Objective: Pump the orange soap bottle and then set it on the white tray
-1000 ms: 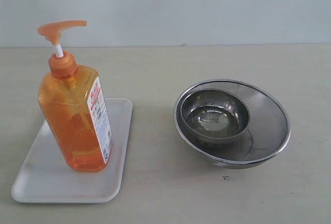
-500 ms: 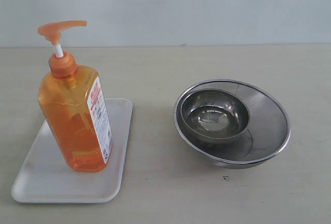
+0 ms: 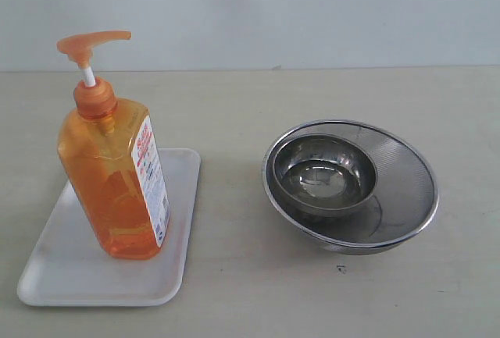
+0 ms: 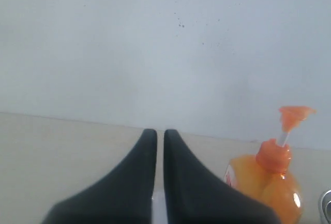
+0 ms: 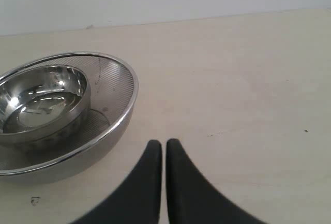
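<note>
The orange soap bottle [image 3: 113, 190] stands straight up on the white tray [image 3: 55, 275], on the tray's right part. Its flat bottom sits inside the low rim, so it looks steady and should not tip. The pump head [image 3: 90, 41] is up, with the white stem showing under it. The label [image 3: 152, 182] faces the bowls. Since the bottle is already on the tray, the putting-down part of the job looks done. The pictures cannot tell if the pump was pressed.

The left end effector [image 4: 160, 133] is clenched, its two black fingers pressed together with nothing between them. It is well apart from the bottle, which shows off to one side in its wrist view. The right end effector [image 5: 164, 144] is clenched too and holds nothing. It hangs over the bare table [image 3: 312, 104] just beside the big mesh bowl [image 3: 406, 197].

A small steel bowl [image 3: 324, 178] sits inside the big mesh bowl. Both bowls are on the right side of the table, well apart from the tray. Nothing lies between the tray and the bowls, so nothing stands in the way of the bottle. The arms do not show in the exterior view, so they are probably pulled back out of the way
</note>
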Available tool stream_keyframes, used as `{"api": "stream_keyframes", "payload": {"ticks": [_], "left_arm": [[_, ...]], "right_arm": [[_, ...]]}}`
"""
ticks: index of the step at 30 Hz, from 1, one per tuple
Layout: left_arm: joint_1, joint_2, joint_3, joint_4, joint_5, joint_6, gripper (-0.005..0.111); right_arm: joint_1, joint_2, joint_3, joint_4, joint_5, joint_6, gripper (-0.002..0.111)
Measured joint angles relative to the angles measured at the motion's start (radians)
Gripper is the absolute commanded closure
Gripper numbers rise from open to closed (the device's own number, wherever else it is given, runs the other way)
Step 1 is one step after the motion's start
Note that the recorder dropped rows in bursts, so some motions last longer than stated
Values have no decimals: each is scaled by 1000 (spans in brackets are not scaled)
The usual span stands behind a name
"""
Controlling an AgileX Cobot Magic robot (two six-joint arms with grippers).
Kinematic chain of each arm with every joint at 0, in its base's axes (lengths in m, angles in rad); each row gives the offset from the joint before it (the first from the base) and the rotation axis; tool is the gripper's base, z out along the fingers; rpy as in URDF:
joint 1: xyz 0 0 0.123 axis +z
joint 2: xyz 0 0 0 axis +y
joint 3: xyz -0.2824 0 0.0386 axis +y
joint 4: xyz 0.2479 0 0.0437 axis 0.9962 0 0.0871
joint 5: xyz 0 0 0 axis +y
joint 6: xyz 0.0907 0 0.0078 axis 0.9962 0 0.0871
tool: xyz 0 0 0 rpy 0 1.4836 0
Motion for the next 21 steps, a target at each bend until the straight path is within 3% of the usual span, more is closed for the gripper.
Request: {"api": "stream_keyframes", "payload": {"ticks": [6, 15, 21], "left_arm": [[0, 0, -9, -16, -8, 0, 102], [0, 0, -9, -240, -150, 0, 102], [0, 25, -41, -266, -168, 15, 102]], "right_arm": [[0, 0, 0, 0, 0, 2, 108], [0, 0, 0, 0, 0, 2, 108], [0, 0, 0, 0, 0, 2, 108]]}}
